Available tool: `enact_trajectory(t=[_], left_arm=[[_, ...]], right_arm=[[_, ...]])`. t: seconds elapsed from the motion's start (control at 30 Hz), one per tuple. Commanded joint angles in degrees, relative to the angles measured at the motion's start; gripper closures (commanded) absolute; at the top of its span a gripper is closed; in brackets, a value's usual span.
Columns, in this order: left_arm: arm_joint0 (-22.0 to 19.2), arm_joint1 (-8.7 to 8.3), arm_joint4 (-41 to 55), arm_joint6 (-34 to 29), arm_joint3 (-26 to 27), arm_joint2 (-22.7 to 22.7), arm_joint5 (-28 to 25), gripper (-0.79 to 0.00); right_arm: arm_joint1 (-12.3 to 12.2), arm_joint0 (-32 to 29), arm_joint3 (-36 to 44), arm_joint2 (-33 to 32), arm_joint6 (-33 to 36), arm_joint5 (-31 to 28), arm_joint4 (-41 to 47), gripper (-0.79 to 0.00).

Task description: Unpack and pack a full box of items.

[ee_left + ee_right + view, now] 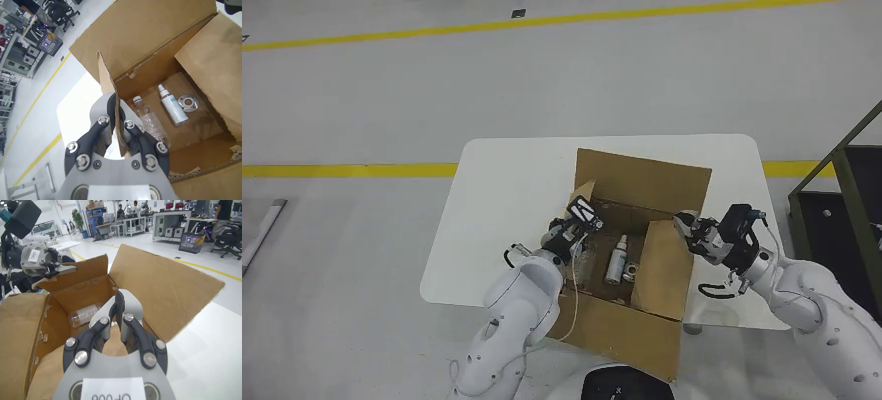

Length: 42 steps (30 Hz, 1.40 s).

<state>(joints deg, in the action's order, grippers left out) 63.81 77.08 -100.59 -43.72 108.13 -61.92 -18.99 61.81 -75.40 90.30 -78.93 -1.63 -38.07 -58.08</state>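
Your left gripper is closed on the torn edge of the left flap of the box. I judge that it holds this flap upright so the opening is free for reaching inside. The right gripper is at the top corner of the right flap. Its fingers are pressed together, but you cannot make out if cardboard is between them.

The box stands open on the white table. On its floor lie a clear plastic bottle, near it a white spray bottle, and just beside that a metal ring.

The right flap leans over the inside, so the floor under it is hidden and more items may be there. The lower end of the plastic bottle is covered by your left gripper.
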Motion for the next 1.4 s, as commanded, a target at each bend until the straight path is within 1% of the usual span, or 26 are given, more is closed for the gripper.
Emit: enact_trajectory(t=[0.0, 0.03, 0.1, 0.13, 0.2, 0.27, 0.4, 0.47, 0.53, 0.7, 0.83, 0.9, 1.0, 1.07, 1.13, 1.2, 1.23, 1.3, 1.37], left_arm=[[-0.76, -0.2, -3.52, 0.46, -0.05, -0.03, -1.37, -0.785], [-1.23, -0.39, -6.39, 0.97, -0.05, 0.01, -2.42, -0.785], [-1.08, -0.42, -6.39, 1.84, -0.38, -0.81, -1.59, -0.785], [-1.5, -0.5, -7.4, 1.92, -0.24, -1.15, -2.13, -0.785], [-2.56, -0.9, -13.33, 2.69, -0.2, -1.09, -4.46, -0.785], [-2.84, -1.13, -15.82, 4.15, -0.71, -1.57, -5.2, -0.785], [-3.63, -1.46, -18.75, 5.69, -2.52, -3.32, -5.93, -0.785], [-4.39, -1.86, -23.01, 7.19, -4.02, -3.96, -7.2, -0.785], [-4.73, -2.15, -25.89, 9.15, -5.55, -4.59, -7.27, -0.785], [-4.66, -2.54, -28.31, 11.05, -8.64, -6.69, -6.95, -0.785], [-3.97, -2.66, -28.82, 11.61, -10.5, -7.81, -6.2, -0.785], [-3.62, -2.68, -28.95, 11.96, -10.99, -7.99, -6.0, -0.785], [-3.39, -3.05, -34.38, 12.94, -11.16, -7.2, -7.31, -0.785], [-2.8, -3.06, -33.67, 13.56, -11.54, -7.74, -6.72, -0.785], [-2.51, -3.07, -33.73, 13.82, -11.73, -7.9, -6.86, -0.785], [-1.92, -2.8, -29.23, 13.88, -12.05, -8.88, -5.95, -0.785], [-1.93, -2.74, -28.72, 13.25, -11.89, -9.02, -6.0, -0.785], [-1.83, -2.77, -29.9, 12.82, -11.38, -8.79, -6.32, -0.785], [-1.41, -2.71, -29.1, 12.32, -10.63, -9.17, -6.01, -0.785]], right_arm=[[0.01, 0.27, -0.09, 0.63, 1.72, -0.27, -0.53, 0.0], [0.04, 0.27, -0.1, 0.97, 2.16, -0.45, -0.53, 0.0], [0.07, 0.28, -0.38, 1.23, 2.33, -0.72, -0.07, 0.0], [0.07, 0.24, -0.53, 1.32, 2.47, -0.79, -0.07, 0.0], [0.07, 0.17, -0.7, 1.36, 2.53, -0.93, 0.04, 0.0], [0.05, 0.09, -0.79, 1.23, 2.6, -0.93, 0.07, 0.0], [-0.02, -0.42, -0.34, 0.74, 2.55, -0.92, 0.65, 0.0], [-0.05, -0.79, 0.11, 0.48, 2.41, -0.76, 0.83, 0.0], [-0.08, -1.21, 0.47, 0.25, 2.25, -0.55, 0.93, 0.0], [-0.06, -2.19, 0.84, -0.18, 0.96, 0.74, 0.7, 0.0], [0.07, -3.44, 0.97, -1.38, -2.89, 3.94, 0.67, 0.0], [0.22, -4.7, 0.82, -2.72, -6.2, 7.9, 1.36, 0.0], [0.53, -7.13, 0.98, -4.23, -10.15, 13.84, 2.72, 0.0], [0.72, -8.91, 0.94, -4.9, -12.0, 16.59, 3.75, 0.0], [0.85, -10.38, 0.84, -5.2, -12.76, 18.59, 3.67, 0.0], [0.97, -11.5, 0.12, -5.31, -12.67, 19.81, 4.04, 0.0], [1.05, -12.07, -0.39, -5.34, -12.47, 20.32, 4.89, 0.0], [1.22, -12.88, -0.59, -5.45, -12.14, 21.24, 6.47, 0.0], [1.31, -13.53, -0.7, -5.29, -11.05, 22.08, 6.48, 0.0]])
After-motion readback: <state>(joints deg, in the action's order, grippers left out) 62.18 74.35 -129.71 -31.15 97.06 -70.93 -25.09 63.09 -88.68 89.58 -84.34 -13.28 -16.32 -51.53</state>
